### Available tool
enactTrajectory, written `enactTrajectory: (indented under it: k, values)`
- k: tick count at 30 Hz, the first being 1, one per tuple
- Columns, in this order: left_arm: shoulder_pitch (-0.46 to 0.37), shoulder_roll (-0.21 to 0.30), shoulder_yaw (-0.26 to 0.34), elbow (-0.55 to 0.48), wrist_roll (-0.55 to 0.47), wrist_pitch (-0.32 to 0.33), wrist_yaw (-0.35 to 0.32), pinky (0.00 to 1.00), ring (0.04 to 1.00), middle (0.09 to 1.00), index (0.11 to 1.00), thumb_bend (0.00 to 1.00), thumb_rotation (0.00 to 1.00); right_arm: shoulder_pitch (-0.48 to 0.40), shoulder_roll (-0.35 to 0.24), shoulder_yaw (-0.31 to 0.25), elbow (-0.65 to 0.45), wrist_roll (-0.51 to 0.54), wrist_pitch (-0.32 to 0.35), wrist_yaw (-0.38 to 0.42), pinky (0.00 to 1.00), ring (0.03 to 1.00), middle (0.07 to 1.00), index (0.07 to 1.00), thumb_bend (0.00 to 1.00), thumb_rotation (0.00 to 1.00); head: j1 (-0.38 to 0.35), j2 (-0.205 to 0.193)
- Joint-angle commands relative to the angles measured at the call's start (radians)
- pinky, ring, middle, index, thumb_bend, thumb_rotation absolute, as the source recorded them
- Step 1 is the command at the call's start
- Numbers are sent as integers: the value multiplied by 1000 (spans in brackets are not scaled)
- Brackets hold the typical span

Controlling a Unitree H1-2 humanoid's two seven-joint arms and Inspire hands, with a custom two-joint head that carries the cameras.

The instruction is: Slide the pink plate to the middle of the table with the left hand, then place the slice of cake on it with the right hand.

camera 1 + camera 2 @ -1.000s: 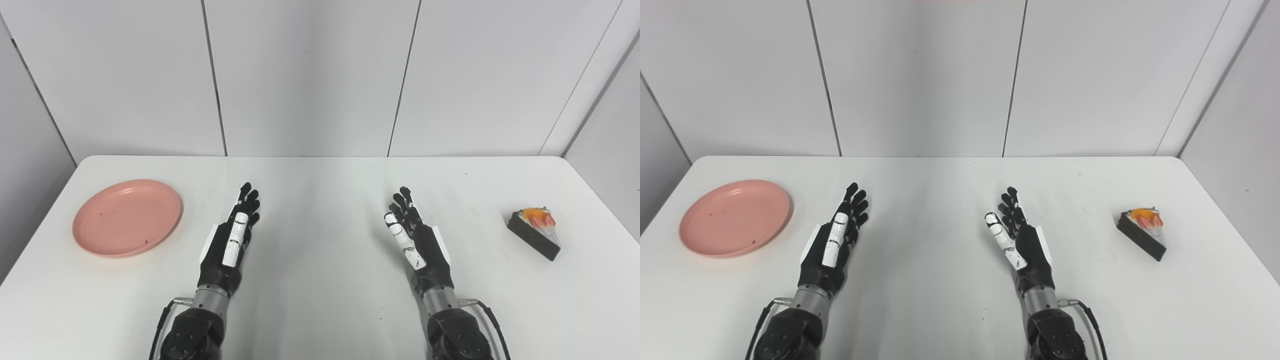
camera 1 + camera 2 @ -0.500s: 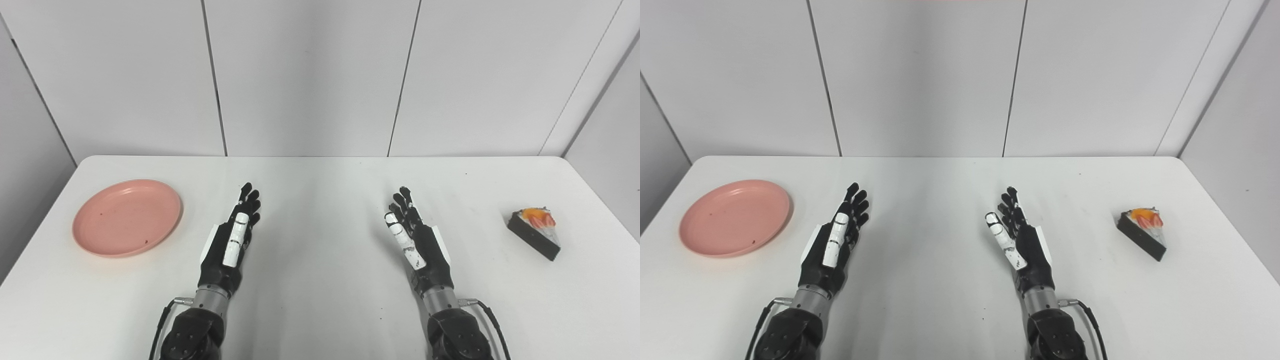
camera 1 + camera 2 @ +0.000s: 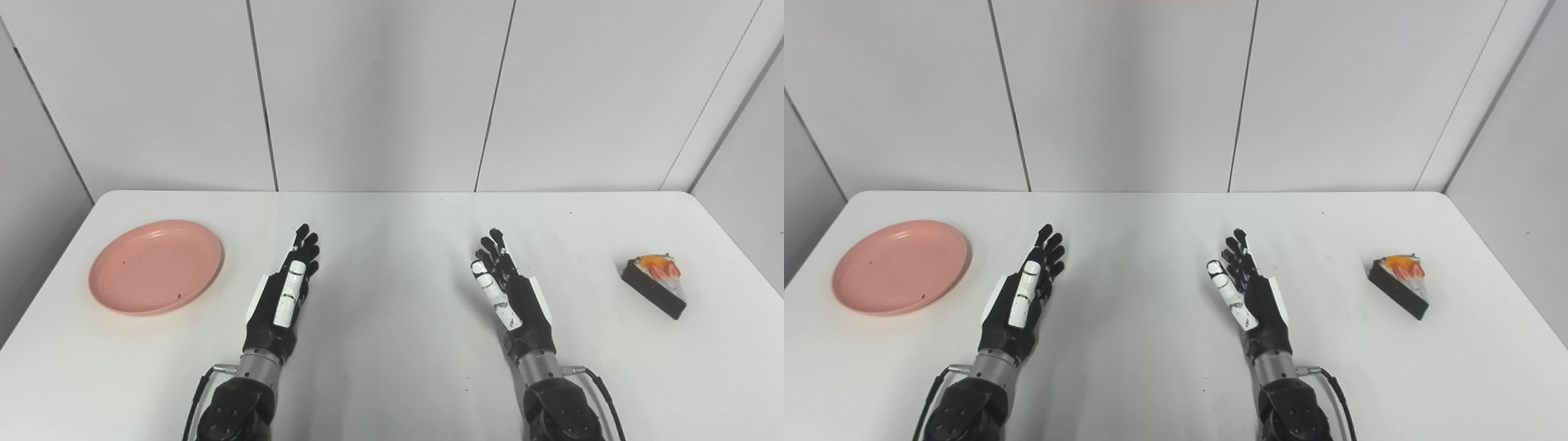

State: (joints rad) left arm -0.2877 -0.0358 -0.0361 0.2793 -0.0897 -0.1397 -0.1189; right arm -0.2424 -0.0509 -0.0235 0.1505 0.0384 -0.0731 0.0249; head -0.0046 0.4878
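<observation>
Nothing has moved since the earlier frames: both hands, the plate and the cake occupy the same positions, and the view itself is unshifted.

Nearest the camera, both forearms enter from the bottom edge. The left hand (image 3: pixel 283 294) lies low over the table (image 3: pixel 392 367), fingers extended, slightly apart and pointing away from the robot; it holds nothing. The right hand (image 3: pixel 511 291) mirrors this posture on the other side, fingers extended and spread, also holding nothing. Whether either hand rests on the surface or hovers just above it cannot be determined.

Farther out and to the left, the pink plate (image 3: pixel 156 266) sits flat near the left edge of the table, clear of the left hand. Farther out and to the right, the slice of cake (image 3: pixel 655 285) stands near the right edge, well apart from the right hand, its dark wedge running diagonally with fruit on top.

Judgement: the first step, sliding the plate, has not begun. The governing relation is that the plate lies to the left of the left hand and slightly beyond it, while the target area lies between the two hands. The left hand is clearly the nearer one. It must travel outward to the plate before drawing it inward.
</observation>
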Motion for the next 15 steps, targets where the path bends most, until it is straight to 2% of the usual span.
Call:
enactTrajectory:
  k: [1, 15]
  values:
    - [46, 9, 1, 26, -3, -1, -7, 1000, 1000, 1000, 1000, 581, 980, 1, 8, -2, -3, 8, -6, 1, 979, 940, 963, 999, 586, 740, 1, 1]
    - [45, 8, 2, 25, -7, 0, -10, 1000, 1000, 1000, 1000, 577, 976, 1, 6, 2, -6, 3, -4, 3, 989, 949, 970, 1000, 583, 746, 0, 1]
